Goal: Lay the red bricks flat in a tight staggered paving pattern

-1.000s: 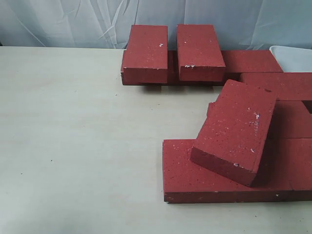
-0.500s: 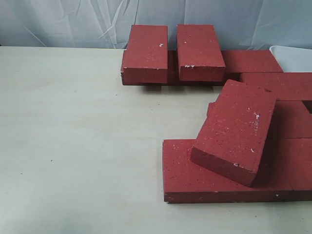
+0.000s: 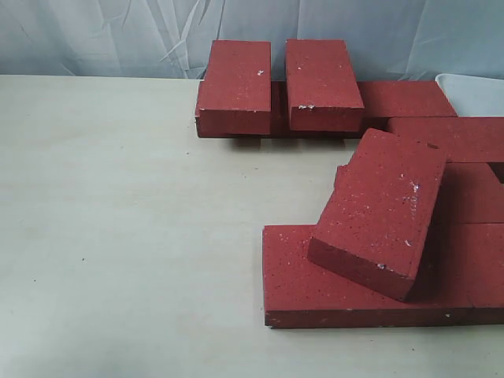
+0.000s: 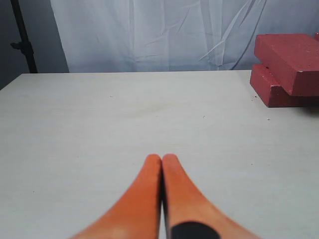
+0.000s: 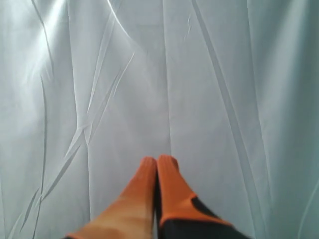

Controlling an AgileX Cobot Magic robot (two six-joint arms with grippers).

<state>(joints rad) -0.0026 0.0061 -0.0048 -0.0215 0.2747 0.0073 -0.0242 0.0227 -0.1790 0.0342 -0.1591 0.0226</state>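
Observation:
Several red bricks lie on the pale table [image 3: 126, 220]. At the back, two bricks [image 3: 235, 85] [image 3: 321, 83] rest on top of a flat row [image 3: 405, 98]. Nearer the front right, one brick [image 3: 382, 211] leans tilted across flat bricks [image 3: 315, 291]. Neither gripper shows in the exterior view. My left gripper [image 4: 161, 158] is shut and empty, low over bare table, with a stacked brick [image 4: 289, 59] far off to one side. My right gripper [image 5: 158, 160] is shut and empty, facing only the white curtain.
A white tray corner [image 3: 472, 90] shows at the back right edge. A white curtain [image 3: 118, 35] hangs behind the table. A dark stand pole [image 4: 22, 40] rises beyond the table's far corner in the left wrist view.

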